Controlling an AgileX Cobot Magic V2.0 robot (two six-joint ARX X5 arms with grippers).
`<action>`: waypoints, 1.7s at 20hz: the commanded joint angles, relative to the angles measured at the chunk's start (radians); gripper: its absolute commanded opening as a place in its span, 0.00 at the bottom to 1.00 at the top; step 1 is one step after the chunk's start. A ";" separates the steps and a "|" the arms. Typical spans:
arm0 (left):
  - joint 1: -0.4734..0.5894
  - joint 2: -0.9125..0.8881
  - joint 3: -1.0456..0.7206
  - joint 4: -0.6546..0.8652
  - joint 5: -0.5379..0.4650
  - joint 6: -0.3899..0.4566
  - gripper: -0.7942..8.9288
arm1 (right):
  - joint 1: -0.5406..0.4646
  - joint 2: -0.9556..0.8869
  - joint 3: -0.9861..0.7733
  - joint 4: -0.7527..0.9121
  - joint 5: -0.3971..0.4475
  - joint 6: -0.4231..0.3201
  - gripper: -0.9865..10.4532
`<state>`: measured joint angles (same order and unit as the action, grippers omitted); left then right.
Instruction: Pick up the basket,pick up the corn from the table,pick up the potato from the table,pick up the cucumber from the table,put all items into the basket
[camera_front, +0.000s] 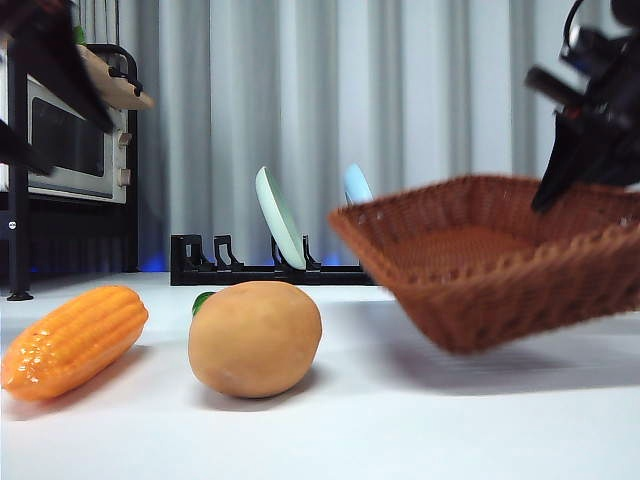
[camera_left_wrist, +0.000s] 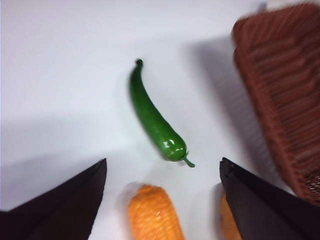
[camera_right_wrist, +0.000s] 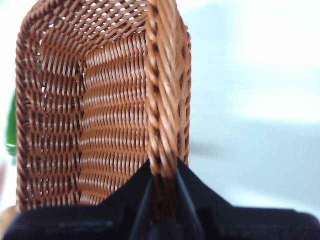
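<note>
The basket (camera_front: 480, 265) hangs tilted above the table at the right, its near edge lower. My right gripper (camera_front: 560, 185) is shut on its braided rim (camera_right_wrist: 162, 150), on the far right side. The corn (camera_front: 75, 340) lies at the front left, and the potato (camera_front: 255, 338) stands beside it in the middle. Only a green tip of the cucumber (camera_front: 203, 301) shows behind the potato. In the left wrist view the whole cucumber (camera_left_wrist: 156, 120) lies on the table beyond the corn (camera_left_wrist: 152, 215), with the basket (camera_left_wrist: 285, 95) off to one side. My left gripper (camera_left_wrist: 163, 161) is open and empty, above them.
A black dish rack (camera_front: 225, 265) holds a green plate (camera_front: 278, 218) and a blue plate (camera_front: 357, 185) at the back. A microwave (camera_front: 70, 145) sits on a black stand at the far left. A grey curtain closes the back.
</note>
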<state>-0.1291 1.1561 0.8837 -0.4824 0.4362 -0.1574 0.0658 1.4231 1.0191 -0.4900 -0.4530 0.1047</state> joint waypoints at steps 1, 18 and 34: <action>-0.056 0.118 0.064 0.010 -0.035 -0.027 0.47 | 0.000 -0.080 0.003 -0.006 -0.011 0.018 0.08; -0.265 0.721 0.370 -0.007 -0.331 -0.052 0.43 | 0.000 -0.369 0.003 -0.020 0.066 0.045 0.08; -0.286 0.218 0.396 -0.014 -0.245 -0.017 0.07 | 0.063 -0.182 0.003 0.094 0.059 0.126 0.08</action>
<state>-0.4061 1.3788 1.2823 -0.4984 0.1749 -0.1593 0.1223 1.2369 1.0191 -0.4183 -0.3840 0.1963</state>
